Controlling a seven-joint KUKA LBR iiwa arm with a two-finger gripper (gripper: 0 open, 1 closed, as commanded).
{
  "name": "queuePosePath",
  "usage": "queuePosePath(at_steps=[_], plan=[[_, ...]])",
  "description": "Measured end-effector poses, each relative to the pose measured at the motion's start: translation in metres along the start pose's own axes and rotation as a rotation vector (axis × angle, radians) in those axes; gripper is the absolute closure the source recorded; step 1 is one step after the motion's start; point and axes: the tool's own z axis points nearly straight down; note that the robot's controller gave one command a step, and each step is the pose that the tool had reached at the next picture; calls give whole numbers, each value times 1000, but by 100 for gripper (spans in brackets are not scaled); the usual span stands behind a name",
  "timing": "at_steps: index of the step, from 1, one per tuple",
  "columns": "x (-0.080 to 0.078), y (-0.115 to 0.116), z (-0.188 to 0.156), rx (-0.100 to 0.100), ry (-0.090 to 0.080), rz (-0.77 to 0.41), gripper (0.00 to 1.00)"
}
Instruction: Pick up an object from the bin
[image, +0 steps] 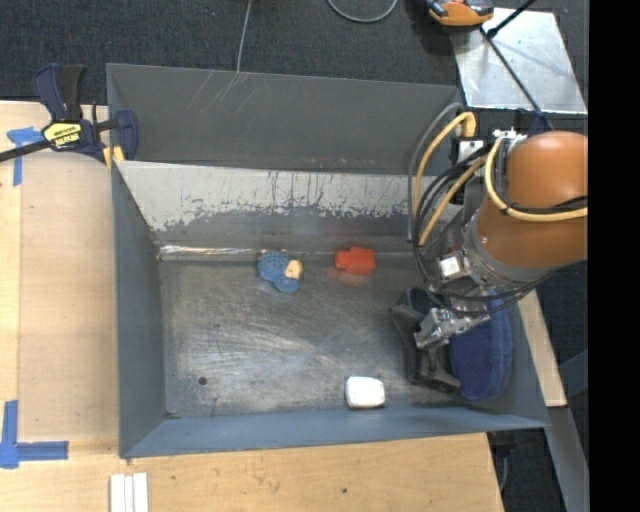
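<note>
The end effector (421, 346) hangs low at the right of the grey metal bin (140, 330), jaws spread, nothing between them. A dark blue soft pouch (488, 358) lies just to its right, long axis running up the frame. A white rounded block (365, 392) sits near, lower left.

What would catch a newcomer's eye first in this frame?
The arm's gripper, low at the right side of the bin beside a dark blue rounded thing. Then three small things on the floor: a blue toy and a red block at the back wall, a white block at the front.
</note>
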Motion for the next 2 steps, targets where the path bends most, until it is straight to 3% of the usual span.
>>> queuePosePath(at_steps=[1, 2], plan=[[-8, 6, -33, 7, -1, -72, 100], [13, 9, -20, 0, -1, -92, 100]])
